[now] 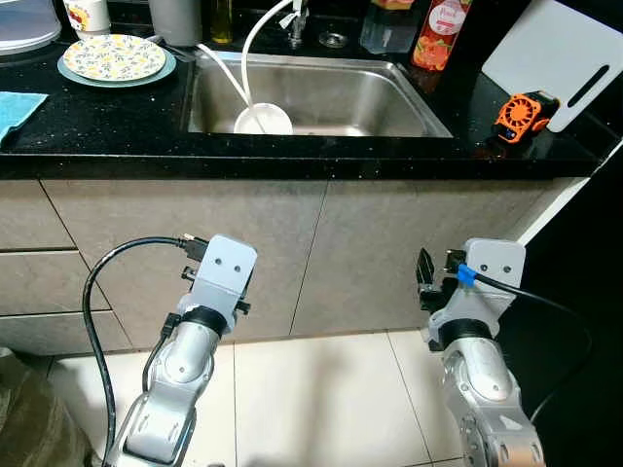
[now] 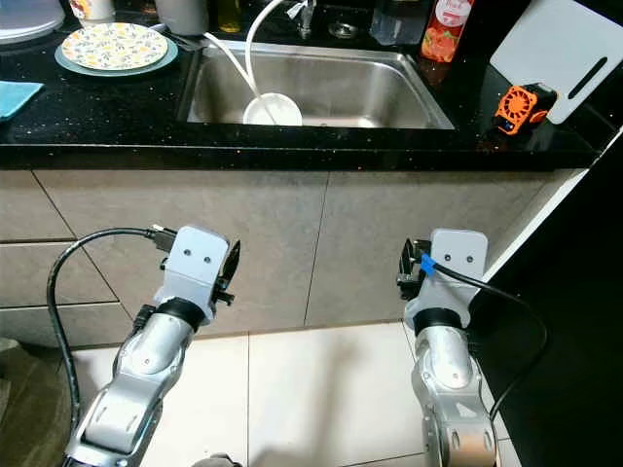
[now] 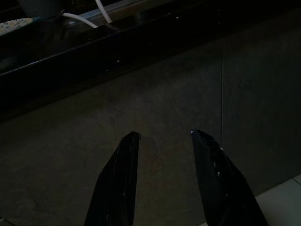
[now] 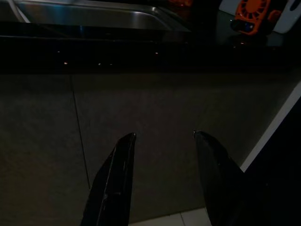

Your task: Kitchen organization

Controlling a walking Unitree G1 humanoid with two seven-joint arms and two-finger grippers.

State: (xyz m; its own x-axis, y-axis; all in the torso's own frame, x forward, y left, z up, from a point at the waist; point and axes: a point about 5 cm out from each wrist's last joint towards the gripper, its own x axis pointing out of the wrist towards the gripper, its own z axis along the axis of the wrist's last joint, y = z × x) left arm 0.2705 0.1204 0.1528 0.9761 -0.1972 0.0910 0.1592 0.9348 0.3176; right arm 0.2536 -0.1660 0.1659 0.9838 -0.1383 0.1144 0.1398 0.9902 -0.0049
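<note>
left pincer [image 3: 162, 136]: spread, empty, facing cabinet doors [image 1: 292, 243]
right pincer [image 4: 163, 136]: spread, empty, about level with table [image 1: 97, 126] top

Both silver arms are held up in front of the robot, bent, w/ wrists pointing forward. Left gripper [image 3: 162, 141]: two black fingers [image 3: 117, 179] spread apart, nothing between them. Right gripper [image 4: 163, 141]: same, fingers [image 4: 216, 179] apart & holding nothing. A black cable loops off the left wrist [image 1: 219, 272]; the right wrist [image 1: 482, 277] has a cable w/ a blue bit.
</note>
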